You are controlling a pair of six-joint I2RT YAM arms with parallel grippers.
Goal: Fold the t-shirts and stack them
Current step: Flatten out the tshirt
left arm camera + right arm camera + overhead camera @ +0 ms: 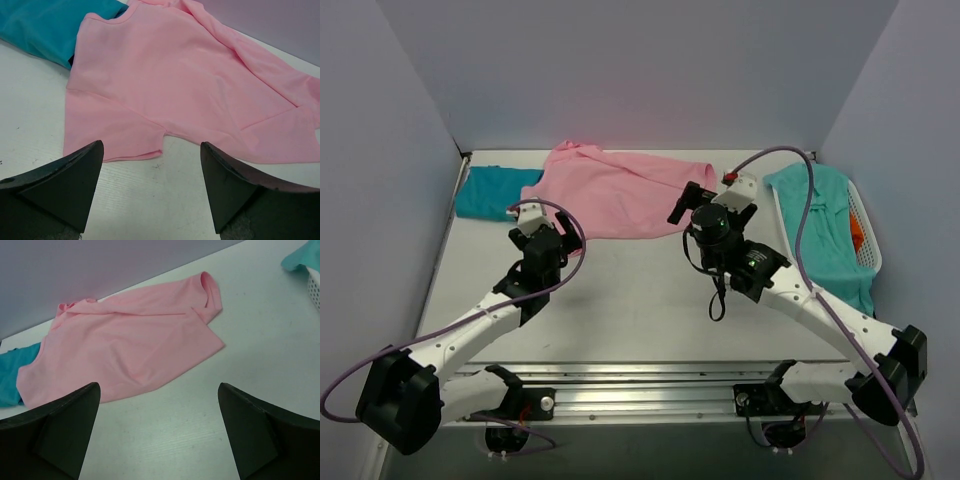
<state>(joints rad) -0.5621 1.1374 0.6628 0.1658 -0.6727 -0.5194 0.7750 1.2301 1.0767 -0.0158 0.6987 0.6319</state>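
The large light pink t-shirt [610, 190] lies spread and rumpled at the back middle of the table. It also shows in the left wrist view [165, 80] and the right wrist view [125, 335]. The darker teal t-shirt [495, 192] lies at the back left, its edge under the pink one [45, 25]. The lighter aqua-green t-shirt [825, 230] drapes over the basket at the right. My left gripper [558, 220] is open and empty just in front of the pink shirt's near left sleeve [151, 150]. My right gripper [685, 203] is open and empty at the pink shirt's near right edge [157, 387].
A white plastic laundry basket [867, 240] stands along the right edge, with something orange inside. Grey walls close in the back and both sides. Purple cables loop off both arms. A metal rail runs along the near edge.
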